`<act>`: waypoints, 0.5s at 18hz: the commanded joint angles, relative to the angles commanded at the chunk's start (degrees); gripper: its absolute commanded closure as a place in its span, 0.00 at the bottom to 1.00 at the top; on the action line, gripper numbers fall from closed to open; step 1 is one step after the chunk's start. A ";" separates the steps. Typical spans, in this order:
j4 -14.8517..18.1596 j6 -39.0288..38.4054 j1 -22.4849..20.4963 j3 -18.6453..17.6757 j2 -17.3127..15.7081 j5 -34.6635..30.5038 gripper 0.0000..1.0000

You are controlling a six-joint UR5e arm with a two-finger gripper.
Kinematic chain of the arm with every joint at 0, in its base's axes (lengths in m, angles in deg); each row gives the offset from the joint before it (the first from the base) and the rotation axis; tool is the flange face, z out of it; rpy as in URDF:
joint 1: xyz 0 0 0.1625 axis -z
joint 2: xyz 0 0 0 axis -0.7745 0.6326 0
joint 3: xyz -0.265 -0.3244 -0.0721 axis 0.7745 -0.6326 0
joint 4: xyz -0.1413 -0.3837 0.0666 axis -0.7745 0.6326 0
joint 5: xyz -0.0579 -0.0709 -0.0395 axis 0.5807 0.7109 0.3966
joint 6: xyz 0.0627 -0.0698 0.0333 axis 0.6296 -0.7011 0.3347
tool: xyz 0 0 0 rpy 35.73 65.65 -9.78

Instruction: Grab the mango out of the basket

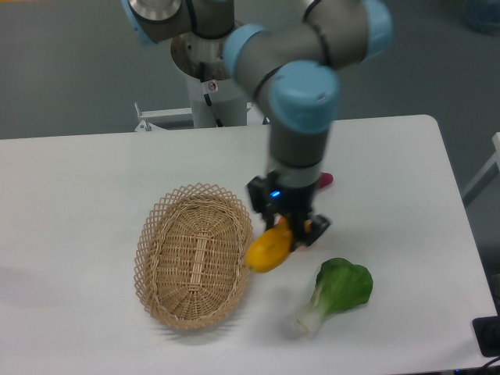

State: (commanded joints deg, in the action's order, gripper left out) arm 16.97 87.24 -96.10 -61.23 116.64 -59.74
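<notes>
Claw: the claw (286, 235) is clenched on the mango (268, 250), fingers pointing down from the wrist.
Mango: it hangs under the claw, off the desk (78, 187) and outside the basket (194, 266), just beside the basket's right rim.
Long axis: the mango slants, its free end down toward the lower left and its upper end caught between the fingers.
Key relation: the fruit sits directly below the claw, so any lift carries it straight up; the basket rim is close on the left.
Task judgement: the pick looks essentially done, since the basket holds nothing visible.
Nearby: a bok choy (337, 291) lies to the lower right, near but apart.
Hidden: the arm covers most of a purple-red sweet potato (325, 179); the finger contact on the mango is hard to make out.
</notes>
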 joint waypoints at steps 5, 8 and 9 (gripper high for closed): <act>2.02 9.67 -5.10 0.00 -0.35 -0.09 0.59; 2.29 13.54 -7.39 -0.09 -0.44 -0.09 0.59; 2.29 14.68 -8.09 -0.09 -0.35 -0.09 0.59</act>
State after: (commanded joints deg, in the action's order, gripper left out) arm 19.26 101.92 -104.19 -61.32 116.29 -59.83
